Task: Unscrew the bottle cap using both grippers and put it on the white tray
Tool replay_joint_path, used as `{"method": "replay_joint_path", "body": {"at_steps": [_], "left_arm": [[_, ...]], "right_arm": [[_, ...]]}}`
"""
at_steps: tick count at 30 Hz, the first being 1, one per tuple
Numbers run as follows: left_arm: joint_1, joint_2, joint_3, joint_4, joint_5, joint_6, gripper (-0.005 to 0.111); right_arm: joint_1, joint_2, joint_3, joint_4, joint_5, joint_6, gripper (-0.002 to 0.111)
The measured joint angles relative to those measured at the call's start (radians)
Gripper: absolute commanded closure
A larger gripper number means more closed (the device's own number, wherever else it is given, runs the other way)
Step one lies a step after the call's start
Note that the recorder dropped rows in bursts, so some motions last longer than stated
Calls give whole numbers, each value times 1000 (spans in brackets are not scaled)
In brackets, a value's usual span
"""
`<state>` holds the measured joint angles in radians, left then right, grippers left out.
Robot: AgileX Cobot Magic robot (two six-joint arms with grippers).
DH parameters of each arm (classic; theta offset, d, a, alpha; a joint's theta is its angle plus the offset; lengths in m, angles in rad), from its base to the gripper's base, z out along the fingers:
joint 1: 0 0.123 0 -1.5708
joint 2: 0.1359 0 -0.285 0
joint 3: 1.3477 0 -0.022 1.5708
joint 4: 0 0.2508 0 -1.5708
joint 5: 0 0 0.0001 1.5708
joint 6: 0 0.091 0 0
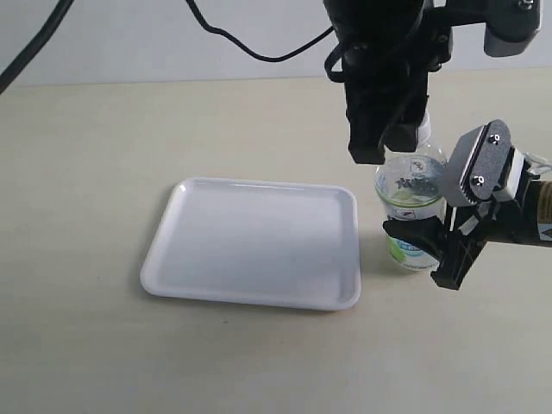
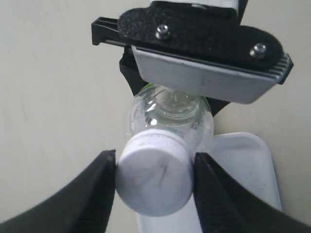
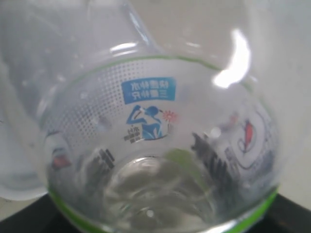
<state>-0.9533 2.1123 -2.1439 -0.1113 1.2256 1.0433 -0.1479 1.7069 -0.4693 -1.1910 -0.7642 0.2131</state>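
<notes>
The bottle (image 1: pixel 412 194) stands upright just right of the white tray (image 1: pixel 259 241). My left gripper (image 1: pixel 384 142), bulky and black, comes down from above. In the left wrist view its fingers (image 2: pixel 92 194) press both sides of the white ribbed bottle cap (image 2: pixel 154 179), which sits on the bottle's neck. My right gripper (image 1: pixel 424 237), with the silver-grey plate (image 1: pixel 479 164), is shut on the bottle's labelled body from the right. In the right wrist view the bottle (image 3: pixel 160 145) fills the frame. In the exterior view the cap is mostly hidden behind the left gripper.
The tray holds nothing and lies on the beige table (image 1: pixel 86 155). A black cable (image 1: pixel 250 47) hangs across the back. In the left wrist view a corner of the tray (image 2: pixel 248 165) lies just past the bottle (image 2: pixel 170 116).
</notes>
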Motion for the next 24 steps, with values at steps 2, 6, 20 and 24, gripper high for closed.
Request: {"method": "replay_joint_path", "body": {"at_steps": [2,6,20,24], "left_arm": [[-8,0,0,17,0,-32,107],[-17,0,0,44,0,-119,107],[-17,-4,0,46,-8,-414,107],[-17,-14,4,43,-8,-516,107]], "right_arm": [[0,0,0,-2,0,-2,108],[0,0,0,-4,0,-4,108],[0,0,0,-4,0,-12,108],[0,0,0,-8,0,-19,108]]}}
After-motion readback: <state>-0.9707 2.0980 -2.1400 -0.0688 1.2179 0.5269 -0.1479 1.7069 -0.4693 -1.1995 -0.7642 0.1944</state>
